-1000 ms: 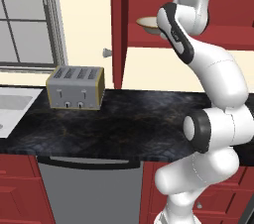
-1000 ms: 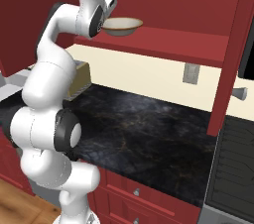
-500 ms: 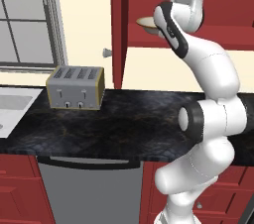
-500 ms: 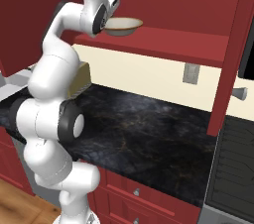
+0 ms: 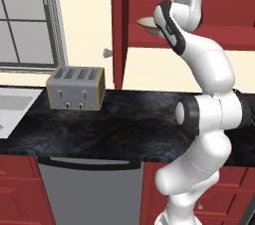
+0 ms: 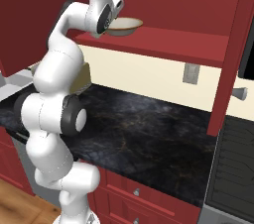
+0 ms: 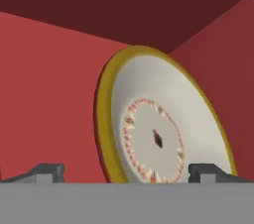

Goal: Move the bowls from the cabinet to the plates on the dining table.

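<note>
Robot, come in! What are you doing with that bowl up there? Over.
Gripper open, fingertips either side of the cream-white bowl with tan rim. Bowl on the shelf of the dark red wall cabinet, not yet gripped. Nothing in the way.

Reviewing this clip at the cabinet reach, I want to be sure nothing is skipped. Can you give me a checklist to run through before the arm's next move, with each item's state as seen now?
1. Cabinet door swung open, shelf reachable: ok.
2. Cream-white bowl sits on the cabinet shelf in front of the hand: ok.
3. Claw aimed at the bowl, one fingertip to each side of its lower edge in the hand view: ok.
4. Claw open enough to take the rim: ok, fingertips stand wide apart.
5. Fingertips actually touching the bowl: cannot tell.
6. Path down clear: toaster stands on the black counter, off to the side of the arm: ok.
</note>
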You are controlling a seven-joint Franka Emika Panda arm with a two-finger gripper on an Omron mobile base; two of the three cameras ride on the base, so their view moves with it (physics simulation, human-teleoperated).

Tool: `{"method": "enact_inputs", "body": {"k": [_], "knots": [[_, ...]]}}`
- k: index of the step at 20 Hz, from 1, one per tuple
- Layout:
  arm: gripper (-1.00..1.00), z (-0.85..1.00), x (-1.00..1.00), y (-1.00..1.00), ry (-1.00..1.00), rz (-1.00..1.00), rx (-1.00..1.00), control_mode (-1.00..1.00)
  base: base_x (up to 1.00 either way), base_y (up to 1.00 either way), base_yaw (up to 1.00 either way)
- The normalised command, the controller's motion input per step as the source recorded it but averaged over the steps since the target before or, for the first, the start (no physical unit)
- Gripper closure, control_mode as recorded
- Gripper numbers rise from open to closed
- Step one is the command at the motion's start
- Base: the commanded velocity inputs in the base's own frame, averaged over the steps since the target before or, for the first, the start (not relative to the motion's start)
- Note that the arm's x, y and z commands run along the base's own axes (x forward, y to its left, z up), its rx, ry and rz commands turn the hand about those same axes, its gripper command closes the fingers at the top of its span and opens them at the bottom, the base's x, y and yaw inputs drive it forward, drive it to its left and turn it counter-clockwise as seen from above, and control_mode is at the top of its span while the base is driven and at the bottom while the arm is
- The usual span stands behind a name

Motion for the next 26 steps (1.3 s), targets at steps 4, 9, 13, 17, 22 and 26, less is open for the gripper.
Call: {"method": "enact_inputs", "body": {"k": [4, 9, 13, 17, 22, 26], "knots": [[-1.0, -0.11, 0.24, -0.05, 0.03, 0.0, 0.0, -1.0, 0.0, 0.0, 0.0], [-1.0, -0.13, 0.3, -0.03, 0.02, 0.0, 0.0, -1.0, 0.0, 0.0, 0.0], [-1.0, -0.14, 0.29, -0.04, 0.01, 0.0, 0.0, -1.0, 0.0, 0.0, 0.0], [-1.0, -0.09, 0.28, -0.05, 0.01, 0.0, 0.0, -1.0, 0.0, 0.0, 0.0], [-1.0, -0.12, 0.26, -0.03, 0.03, 0.0, 0.0, -1.0, 0.0, 0.0, 0.0], [-1.0, -0.25, 0.06, 0.0, 0.07, 0.0, 0.0, -1.0, 0.0, 0.0, 0.0]]}}
